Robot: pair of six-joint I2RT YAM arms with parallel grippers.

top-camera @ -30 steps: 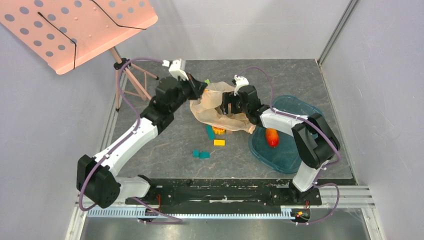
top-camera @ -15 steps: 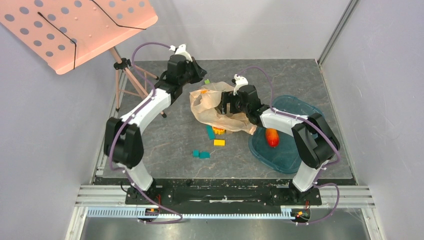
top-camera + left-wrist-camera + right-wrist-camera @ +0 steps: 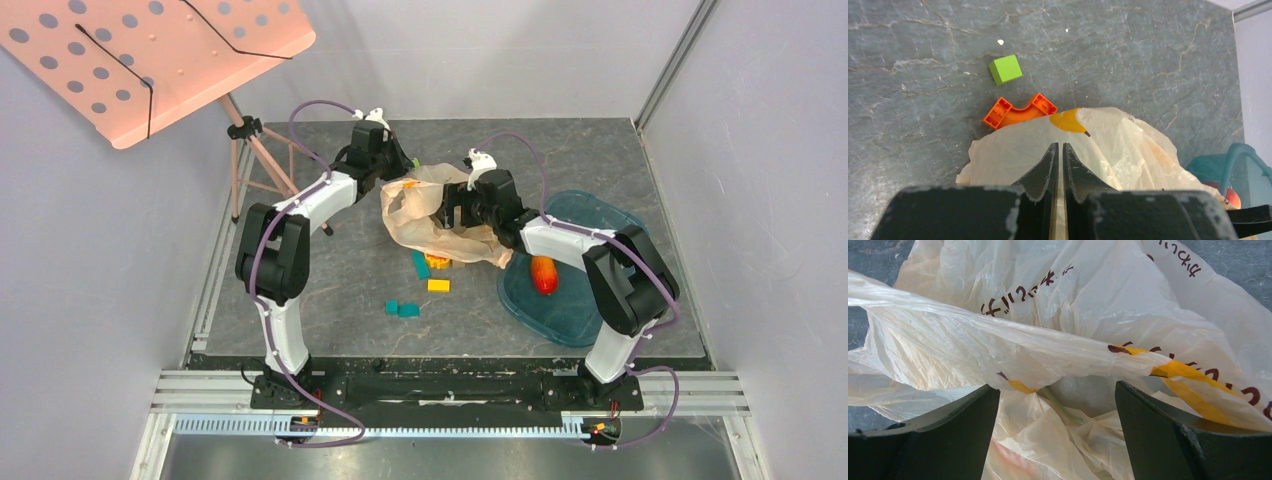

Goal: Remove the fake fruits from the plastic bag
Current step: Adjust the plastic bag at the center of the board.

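Peach-beige and crinkled, the plastic bag (image 3: 405,210) lies slumped with the right gripper (image 3: 1057,390) against its right side, fingers spread wide and a raised fold of film passing between them. Over the bag's far-left edge the left gripper (image 3: 1059,147) hangs with its fingers drawn almost together, only a thin slit between them; whether any film is caught there cannot be told. Just right of the bag, the orange-red fake fruit (image 3: 543,273) lies in the teal tray (image 3: 585,310).
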